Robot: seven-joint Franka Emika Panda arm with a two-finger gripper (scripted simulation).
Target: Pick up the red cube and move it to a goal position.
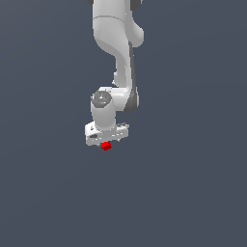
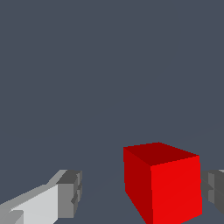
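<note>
While the arm [image 1: 116, 58] hangs over bare grey ground, the gripper [image 2: 142, 192] stands open, cube [image 2: 164, 183] between its fingers [image 2: 70, 192], close to one, clear gap to the other, neither gripping.

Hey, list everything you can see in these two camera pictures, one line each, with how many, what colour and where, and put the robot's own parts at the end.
red cube: one, bright red, between the two fingers, nearer one finger, with a visible gap to the other; in the exterior view it shows just under the gripper.
surface: one, plain dark blue-grey, filling the background of both views.
arm: one, white with dark joints, coming down from the top of the exterior view.
gripper: one, white, jaws apart around the cube.
fingers: two, grey pads, one on each side of the cube.
</note>
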